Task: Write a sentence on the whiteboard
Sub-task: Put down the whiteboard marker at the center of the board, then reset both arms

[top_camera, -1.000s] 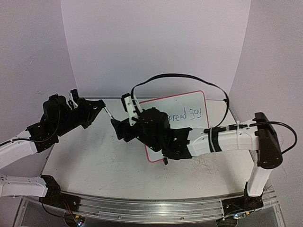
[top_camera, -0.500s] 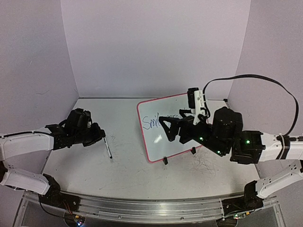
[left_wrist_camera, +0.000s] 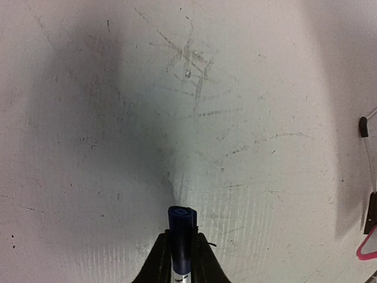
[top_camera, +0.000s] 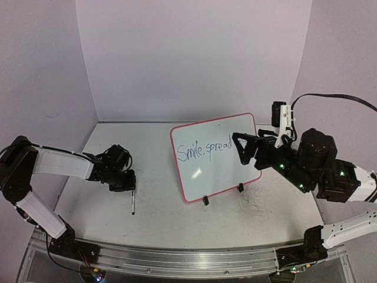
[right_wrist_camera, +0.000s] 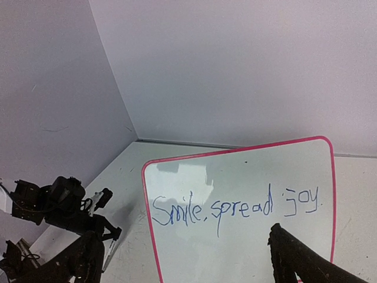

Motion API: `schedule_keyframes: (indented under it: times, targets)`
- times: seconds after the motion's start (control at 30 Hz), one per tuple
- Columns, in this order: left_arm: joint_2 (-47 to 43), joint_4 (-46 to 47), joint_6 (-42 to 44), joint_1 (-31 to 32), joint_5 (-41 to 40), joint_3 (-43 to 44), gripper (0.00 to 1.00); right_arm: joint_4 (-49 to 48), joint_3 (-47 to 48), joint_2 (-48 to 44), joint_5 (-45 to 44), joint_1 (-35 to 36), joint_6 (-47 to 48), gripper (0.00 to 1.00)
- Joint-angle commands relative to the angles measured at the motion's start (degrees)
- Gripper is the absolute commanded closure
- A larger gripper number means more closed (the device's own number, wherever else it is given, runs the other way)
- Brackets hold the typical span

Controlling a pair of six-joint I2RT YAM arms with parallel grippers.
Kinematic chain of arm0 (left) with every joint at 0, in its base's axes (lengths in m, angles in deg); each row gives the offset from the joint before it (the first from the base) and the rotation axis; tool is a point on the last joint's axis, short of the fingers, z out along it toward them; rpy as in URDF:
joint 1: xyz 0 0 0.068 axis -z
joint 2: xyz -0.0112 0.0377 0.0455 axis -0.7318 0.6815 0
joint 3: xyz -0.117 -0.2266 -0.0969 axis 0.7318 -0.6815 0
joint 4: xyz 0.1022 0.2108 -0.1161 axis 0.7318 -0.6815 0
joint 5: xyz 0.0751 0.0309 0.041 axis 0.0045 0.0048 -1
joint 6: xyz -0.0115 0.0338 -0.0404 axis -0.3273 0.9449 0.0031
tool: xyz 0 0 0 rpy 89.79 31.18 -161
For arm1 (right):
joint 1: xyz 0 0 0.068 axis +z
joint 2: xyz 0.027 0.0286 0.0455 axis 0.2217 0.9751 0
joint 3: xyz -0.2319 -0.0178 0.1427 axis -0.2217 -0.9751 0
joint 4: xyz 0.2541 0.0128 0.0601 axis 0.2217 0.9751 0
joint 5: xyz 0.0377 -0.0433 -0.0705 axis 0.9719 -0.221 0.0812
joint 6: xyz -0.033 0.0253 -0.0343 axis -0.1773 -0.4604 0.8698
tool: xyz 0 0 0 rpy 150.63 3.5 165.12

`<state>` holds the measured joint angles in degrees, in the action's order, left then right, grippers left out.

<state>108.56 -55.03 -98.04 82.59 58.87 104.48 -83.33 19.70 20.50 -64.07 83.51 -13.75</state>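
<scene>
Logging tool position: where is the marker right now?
Top view, left side: the marker is gripped by the left gripper, its free end down at the table, well left of the whiteboard.

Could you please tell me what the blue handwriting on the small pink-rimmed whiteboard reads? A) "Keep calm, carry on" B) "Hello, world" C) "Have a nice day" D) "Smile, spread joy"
D: in the right wrist view the sentence runs in one blue line across the whiteboard and reads "Smile, spread joy".
</scene>
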Motion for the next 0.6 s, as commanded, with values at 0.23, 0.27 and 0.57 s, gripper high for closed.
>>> schedule_keyframes:
  times: [0.23,0.27,0.57]
  targets:
    - [-10.2,-4.5,6.1,-0.7,-5.3,10.1,0.37,5.5,12.9,3.3,4.8,-16.6,3.7,0.02]
    - [-11.6,-4.9,7.2,-0.7,-5.1,12.6,0.33,6.1,13.8,3.9,6.3,-20.0,3.6,0.02]
    - [-21.9,-4.6,19.0,-0.7,-6.2,36.6,0.05,9.2,23.0,6.1,8.9,-33.2,6.6,0.02]
